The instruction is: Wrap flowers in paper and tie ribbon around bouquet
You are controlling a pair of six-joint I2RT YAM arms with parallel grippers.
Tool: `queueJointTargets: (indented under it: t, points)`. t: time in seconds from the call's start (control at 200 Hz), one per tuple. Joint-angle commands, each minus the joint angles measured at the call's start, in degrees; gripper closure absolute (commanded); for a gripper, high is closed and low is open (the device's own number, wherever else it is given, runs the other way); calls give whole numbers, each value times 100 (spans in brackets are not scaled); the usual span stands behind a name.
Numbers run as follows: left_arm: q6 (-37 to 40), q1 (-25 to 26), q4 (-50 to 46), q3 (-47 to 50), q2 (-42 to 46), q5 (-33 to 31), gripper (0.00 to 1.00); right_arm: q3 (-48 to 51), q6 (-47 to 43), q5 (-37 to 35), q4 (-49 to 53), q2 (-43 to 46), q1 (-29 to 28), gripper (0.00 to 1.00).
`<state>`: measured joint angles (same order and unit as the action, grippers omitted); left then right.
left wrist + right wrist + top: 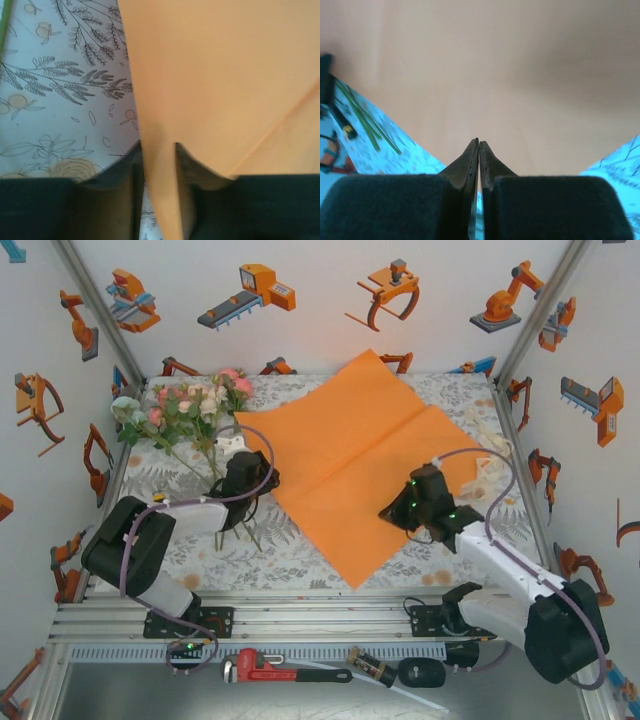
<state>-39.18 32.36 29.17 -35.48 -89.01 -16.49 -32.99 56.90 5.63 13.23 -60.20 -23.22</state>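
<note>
The orange paper [350, 455] lies spread flat in the middle of the table. The flowers [195, 405] lie at the back left with their stems pointing toward the near side. My left gripper [268, 475] is at the paper's left corner. Its jaws stand open in the left wrist view [159, 147], and a strip of the paper [215, 75] runs between them. My right gripper [392, 510] is at the paper's near right edge. In the right wrist view [478, 142] its jaws are nearly closed and empty above the paper [495, 75]. The cream ribbon [490, 455] lies bunched at the right wall.
A floral tablecloth [300, 550] covers the table, with white walls close on three sides. Green stems [365, 117] lie just left of the paper. A red pipe wrench [275, 668] and other tools rest below the near rail.
</note>
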Motion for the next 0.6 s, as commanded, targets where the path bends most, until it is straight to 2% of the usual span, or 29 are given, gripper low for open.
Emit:
queueJointTargets:
  t: [0.0, 0.1, 0.155, 0.28, 0.375, 0.491, 0.596]
  points:
    - [435, 3, -359, -203, 227, -141, 48, -325, -661, -210, 241, -249, 746, 87]
    - [919, -1, -1154, -358, 666, -787, 44, -709, -1029, 6, 80, -902, 1151, 85]
    - [1256, 7, -1544, -503, 860, -890, 44, -925, -1170, 101, 72, -1268, 1222, 84]
    - [1521, 115, -2365, -1033, 967, -649, 44, -1043, -1228, 191, -200, -1937, 1265, 83]
    - [1637, 378, -2203, -1246, 790, -168, 45, -955, -1043, 419, -464, -2335, 1270, 83]
    - [1585, 523, -2451, -1605, 538, -490, 45, -640, -682, 706, -794, -2455, 1250, 83]
    - [1633, 244, -2767, -1718, 499, -743, 45, -225, -488, 709, -874, -2231, 1228, 83]
